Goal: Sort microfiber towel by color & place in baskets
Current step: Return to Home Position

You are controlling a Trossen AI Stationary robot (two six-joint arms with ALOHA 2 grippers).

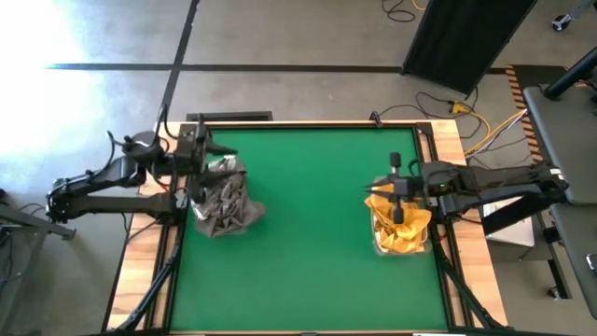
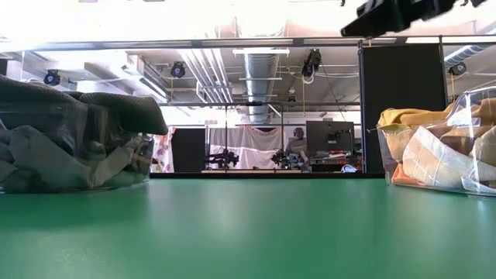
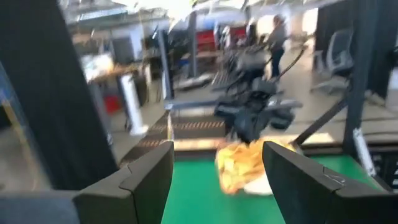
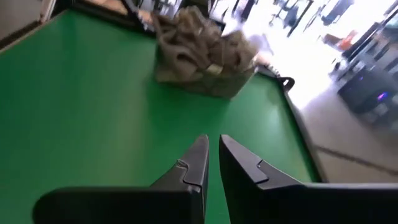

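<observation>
Highest over the table in the overhead view are the two dark arms. The left gripper [image 1: 213, 151] hangs at 9 o'clock on the green mat [image 1: 317, 243], above the far edge of the left bin [image 1: 200, 220], which is heaped with grey towels [image 1: 224, 201]. The right gripper [image 1: 397, 187] hangs at 3 o'clock over the right bin [image 1: 377, 245], which holds yellow towels [image 1: 406, 233]. Yellow cables [image 1: 494, 126] trail on the floor at 2 o'clock, and a black panel [image 1: 466, 37] stands at 1 o'clock.

From table height, the left bin's clear wall [image 2: 77, 167] shows at 9 o'clock with grey towels [image 2: 116, 108] bulging over its rim. The right bin [image 2: 403, 174] sits at 3 o'clock with yellow towels [image 2: 411, 116] and a pale checked cloth [image 2: 434, 159] pressed against its wall. A dark piece of the right arm [image 2: 395, 12] crosses above it. A person [image 2: 296, 141] sits far behind.

From the left wrist, the left gripper [image 3: 217, 149] has its fingers spread wide with nothing between them. Beyond them lie the yellow towels [image 3: 239, 165], partly hidden by the right arm [image 3: 255, 115].

From the right wrist, the right gripper [image 4: 212, 140] has its fingers drawn almost together with only a thin slit between them, gripping nothing. The grey towels [image 4: 199, 50] lie across bare mat.
</observation>
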